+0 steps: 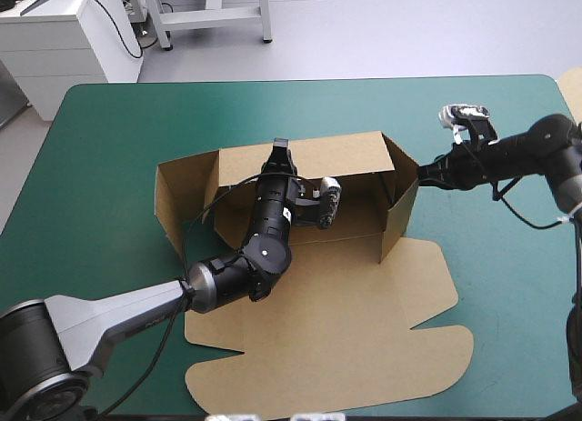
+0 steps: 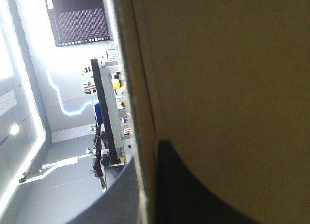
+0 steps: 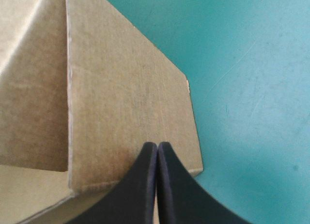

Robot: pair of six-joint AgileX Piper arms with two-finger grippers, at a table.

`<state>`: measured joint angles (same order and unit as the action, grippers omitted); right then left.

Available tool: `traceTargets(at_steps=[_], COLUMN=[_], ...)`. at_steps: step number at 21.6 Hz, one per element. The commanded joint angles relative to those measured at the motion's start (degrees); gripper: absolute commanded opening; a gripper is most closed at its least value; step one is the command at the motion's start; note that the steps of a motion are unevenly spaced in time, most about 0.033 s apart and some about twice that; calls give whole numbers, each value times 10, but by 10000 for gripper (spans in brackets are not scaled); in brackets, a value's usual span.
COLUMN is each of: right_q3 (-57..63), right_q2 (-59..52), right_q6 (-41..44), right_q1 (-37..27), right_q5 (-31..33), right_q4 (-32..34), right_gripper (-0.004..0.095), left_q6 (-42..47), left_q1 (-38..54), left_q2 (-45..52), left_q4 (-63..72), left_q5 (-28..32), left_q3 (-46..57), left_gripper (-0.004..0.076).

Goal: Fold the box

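Brown box (image 1: 346,321), walls up (lid flat)

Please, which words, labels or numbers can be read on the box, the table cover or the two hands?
None. The box is plain brown board, without print or label. The teal-green cover bears no writing. The left hand and the right hand show no readable marking.

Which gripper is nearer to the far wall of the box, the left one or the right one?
Left. The left gripper sits on the top edge of the far wall, with the board between its fingers. The right gripper holds the top of the right end wall, farther off.
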<state>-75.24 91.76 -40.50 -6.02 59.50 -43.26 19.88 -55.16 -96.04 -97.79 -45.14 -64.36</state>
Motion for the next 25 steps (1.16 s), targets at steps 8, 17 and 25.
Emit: traceTargets(at_steps=[8,17,25], right_q3=[178,177,182], right_q2=[-95,-85,-88], right_q6=[-396,-410,-285], right_q1=[-2,9,138], right_q5=[-106,-89,-294], right_q4=[-210,-187,-143], right_gripper=[-3,724,721], left_q6=[-6,-6,-6], left_q1=[-4,-4,-4], left_q2=[25,25,25], left_q4=[-46,-46,-46], left_q5=[-26,-26,-27], left_q3=[-11,-11,-11], left_gripper=[-8,-8,-8])
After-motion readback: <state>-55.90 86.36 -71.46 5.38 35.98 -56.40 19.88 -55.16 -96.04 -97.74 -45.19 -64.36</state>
